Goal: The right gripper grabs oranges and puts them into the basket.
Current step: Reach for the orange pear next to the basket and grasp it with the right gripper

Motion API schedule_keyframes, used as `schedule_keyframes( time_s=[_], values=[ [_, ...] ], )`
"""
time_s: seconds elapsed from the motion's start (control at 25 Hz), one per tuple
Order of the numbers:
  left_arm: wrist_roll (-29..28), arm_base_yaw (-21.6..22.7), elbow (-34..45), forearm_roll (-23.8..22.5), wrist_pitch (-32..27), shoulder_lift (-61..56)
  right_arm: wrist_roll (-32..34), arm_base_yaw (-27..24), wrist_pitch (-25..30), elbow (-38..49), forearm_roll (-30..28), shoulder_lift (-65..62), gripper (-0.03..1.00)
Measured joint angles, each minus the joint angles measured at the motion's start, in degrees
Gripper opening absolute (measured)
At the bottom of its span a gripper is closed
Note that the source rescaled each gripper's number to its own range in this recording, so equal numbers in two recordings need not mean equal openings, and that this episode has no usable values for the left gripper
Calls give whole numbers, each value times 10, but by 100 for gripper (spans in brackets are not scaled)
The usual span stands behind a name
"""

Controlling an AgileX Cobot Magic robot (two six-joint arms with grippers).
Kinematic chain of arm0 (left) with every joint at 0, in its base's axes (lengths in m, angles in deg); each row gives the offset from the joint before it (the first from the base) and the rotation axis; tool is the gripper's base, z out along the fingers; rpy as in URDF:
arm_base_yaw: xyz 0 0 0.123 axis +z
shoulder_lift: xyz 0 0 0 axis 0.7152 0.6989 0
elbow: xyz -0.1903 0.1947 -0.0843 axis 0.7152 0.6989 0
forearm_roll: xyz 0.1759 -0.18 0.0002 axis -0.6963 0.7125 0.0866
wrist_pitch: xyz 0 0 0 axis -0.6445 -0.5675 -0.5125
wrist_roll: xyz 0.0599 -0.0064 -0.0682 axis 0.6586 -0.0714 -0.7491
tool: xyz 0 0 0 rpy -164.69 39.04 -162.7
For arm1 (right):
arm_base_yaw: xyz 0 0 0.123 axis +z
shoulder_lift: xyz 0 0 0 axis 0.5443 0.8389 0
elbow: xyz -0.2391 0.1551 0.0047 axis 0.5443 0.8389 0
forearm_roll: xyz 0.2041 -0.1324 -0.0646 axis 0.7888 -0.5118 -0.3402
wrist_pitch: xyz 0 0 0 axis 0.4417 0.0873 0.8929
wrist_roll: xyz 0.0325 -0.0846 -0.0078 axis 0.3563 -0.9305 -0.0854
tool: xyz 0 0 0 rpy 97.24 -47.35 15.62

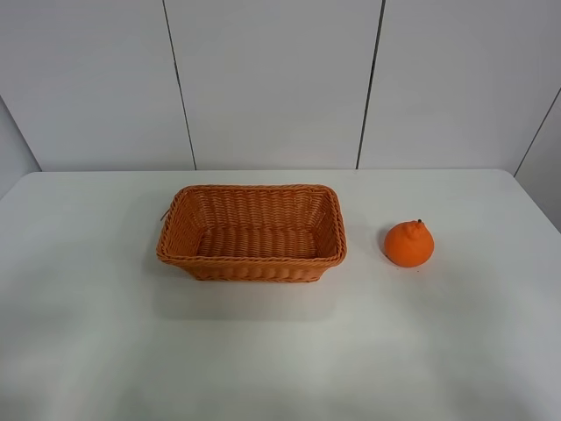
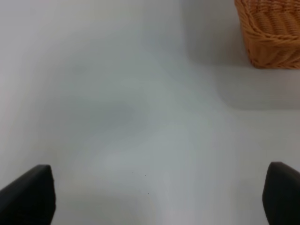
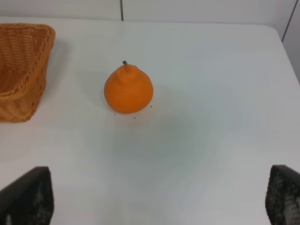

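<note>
A bright orange (image 1: pixel 408 243) with a raised knob and dark stem stands upright on the white table (image 1: pixel 280 351), to the right of the basket. It also shows in the right wrist view (image 3: pixel 128 89). The woven orange-brown basket (image 1: pixel 252 260) sits at the table's middle and holds nothing; its corner shows in the left wrist view (image 2: pixel 272 33) and its end in the right wrist view (image 3: pixel 21 70). My right gripper (image 3: pixel 159 197) is open, its black fingertips (image 3: pixel 28 194) wide apart, well short of the orange. My left gripper (image 2: pixel 157 194) is open over bare table. Neither arm shows in the exterior high view.
A white panelled wall (image 1: pixel 280 83) with dark seams stands behind the table. The table's right edge (image 1: pixel 535 202) runs well to the right of the orange.
</note>
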Motion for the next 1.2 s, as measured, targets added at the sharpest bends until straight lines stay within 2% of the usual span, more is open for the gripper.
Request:
schedule_keyframes(
  time_s=[0.4,0.56,0.8,1.2],
  values=[
    [0,0,0,0,0,0,0,0,0,-1,-2,1,100],
    [0,0,0,0,0,0,0,0,-10,-30,-3,56,100],
    [0,0,0,0,0,0,0,0,-55,-125,-3,280,100],
    [0,0,0,0,0,0,-34,0,-46,-337,11,737,100]
  ],
)
